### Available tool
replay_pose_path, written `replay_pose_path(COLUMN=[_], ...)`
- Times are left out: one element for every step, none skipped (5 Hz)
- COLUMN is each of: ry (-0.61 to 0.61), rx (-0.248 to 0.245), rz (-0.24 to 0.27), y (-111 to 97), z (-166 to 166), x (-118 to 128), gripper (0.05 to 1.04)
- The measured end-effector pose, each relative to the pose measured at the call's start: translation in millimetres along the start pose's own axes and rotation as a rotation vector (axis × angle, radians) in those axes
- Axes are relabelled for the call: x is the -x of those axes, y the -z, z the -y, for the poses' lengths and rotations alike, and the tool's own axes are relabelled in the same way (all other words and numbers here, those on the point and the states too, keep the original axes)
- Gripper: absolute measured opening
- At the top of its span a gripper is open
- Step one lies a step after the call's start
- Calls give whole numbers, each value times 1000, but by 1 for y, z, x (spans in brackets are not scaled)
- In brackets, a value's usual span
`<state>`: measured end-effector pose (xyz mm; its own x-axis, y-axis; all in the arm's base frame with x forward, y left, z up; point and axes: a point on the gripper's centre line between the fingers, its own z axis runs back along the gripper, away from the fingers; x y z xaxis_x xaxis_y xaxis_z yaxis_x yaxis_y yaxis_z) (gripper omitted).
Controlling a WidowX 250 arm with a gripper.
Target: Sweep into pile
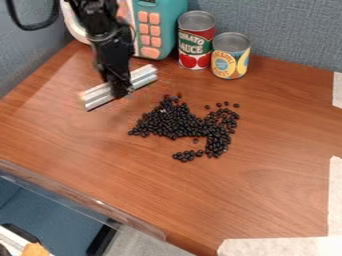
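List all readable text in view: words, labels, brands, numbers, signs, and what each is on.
"OMATO SAUCE", first letter unclear: red can
"APPLE", end of a longer word, line below too small to read: yellow can
Teal device: any marks on its keys or display too small to read

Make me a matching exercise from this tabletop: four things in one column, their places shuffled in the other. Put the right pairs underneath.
1. Silver bar
2. Black beans
3. Red-labelled can
4. Yellow-labelled can

A. Between the teal toy and another can
B. Spread over the wooden tabletop
C. In the gripper
D. Right of another can in the picture

Pairs: 1-C, 2-B, 3-A, 4-D
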<state>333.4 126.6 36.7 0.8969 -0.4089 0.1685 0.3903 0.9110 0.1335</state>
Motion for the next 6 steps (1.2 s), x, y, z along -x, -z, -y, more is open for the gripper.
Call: replay_pose_path(ry=[-237, -364, -377, -342, -307, -280], rx=[-40, -45, -48, -33, -22, -16], rz=[-63, -75, -38, -14, -12, 15], y=[19, 39, 42, 44, 45, 46], z=[-13, -16, -14, -3, 9, 20], x=[7, 8, 5, -5, -13, -28], gripper=[373, 373, 373, 373, 373, 373])
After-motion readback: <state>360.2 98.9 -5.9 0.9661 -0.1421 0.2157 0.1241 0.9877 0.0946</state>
